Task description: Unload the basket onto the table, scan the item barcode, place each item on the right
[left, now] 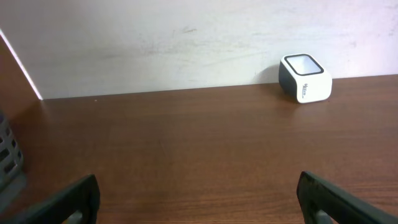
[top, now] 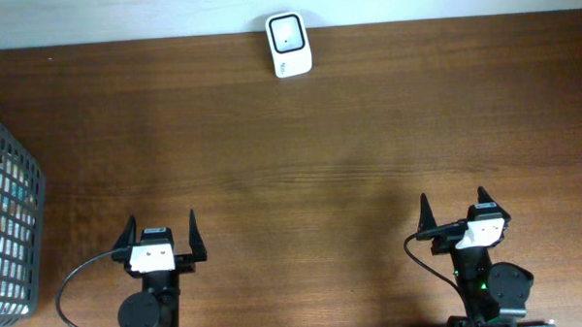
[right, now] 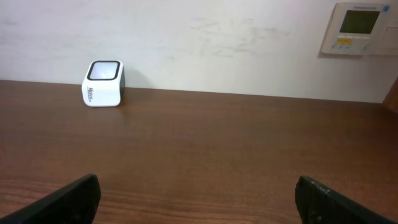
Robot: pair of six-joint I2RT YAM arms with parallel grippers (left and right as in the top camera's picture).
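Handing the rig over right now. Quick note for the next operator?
Left gripper: jaws open, empty, at near edge of table.
Right gripper: same.
Scanner: far edge, window facing up.
Basket: left edge; contents unclear.
Done: nothing; no item picked.
Left: take an item, likely from the basket, and show its barcode to the scanner.

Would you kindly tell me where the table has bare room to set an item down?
The table is bare from the scanner at the far edge down to the left gripper and right gripper, and between them. Only the left edge is taken, by the basket.
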